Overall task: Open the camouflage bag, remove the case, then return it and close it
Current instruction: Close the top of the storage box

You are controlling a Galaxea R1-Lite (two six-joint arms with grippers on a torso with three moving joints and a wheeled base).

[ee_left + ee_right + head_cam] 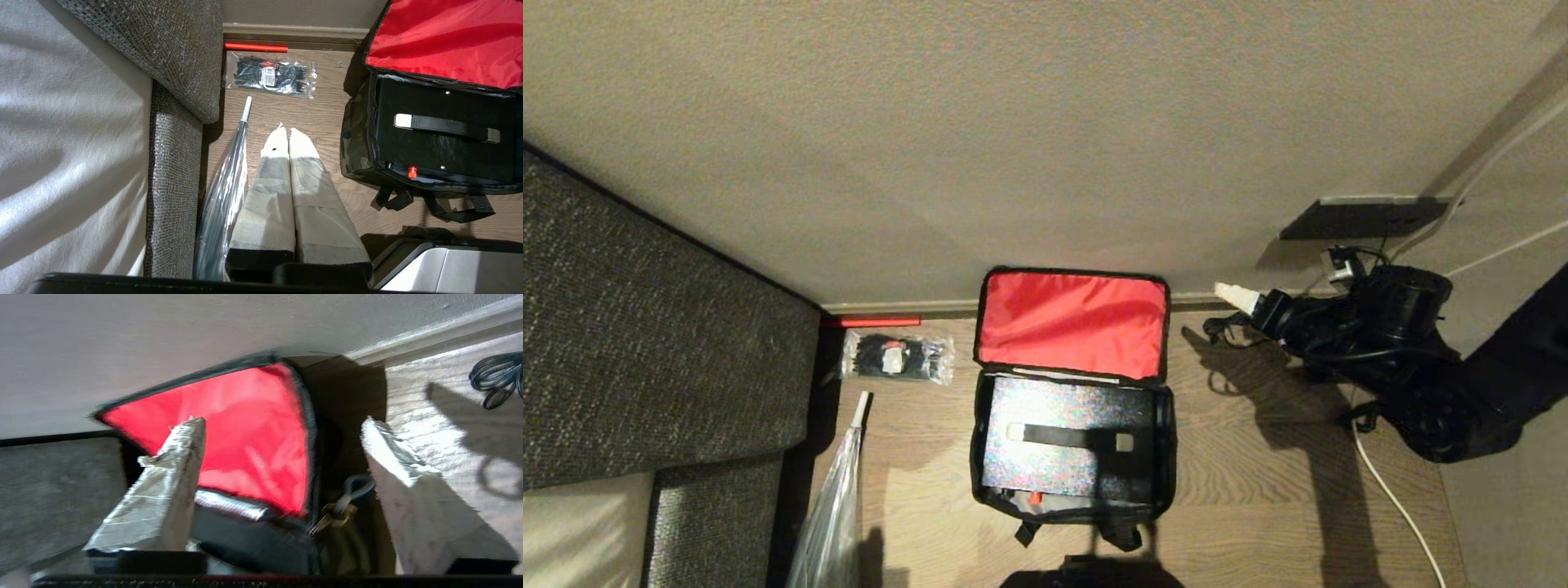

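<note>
The boxy camouflage fabric bag point(1072, 425) sits on the wood floor against the wall, its red-lined lid point(1072, 322) thrown back. The flat black speckled case point(1066, 447) lies inside, strap handle point(1068, 436) running across the bag's width. My right gripper point(282, 457) hangs off the bag's right side, fingers spread wide and holding nothing. The case lies to its left, so that arm is nearer. My left gripper point(289, 141) is parked with its fingers together, empty, over the floor left of the bag.
</note>
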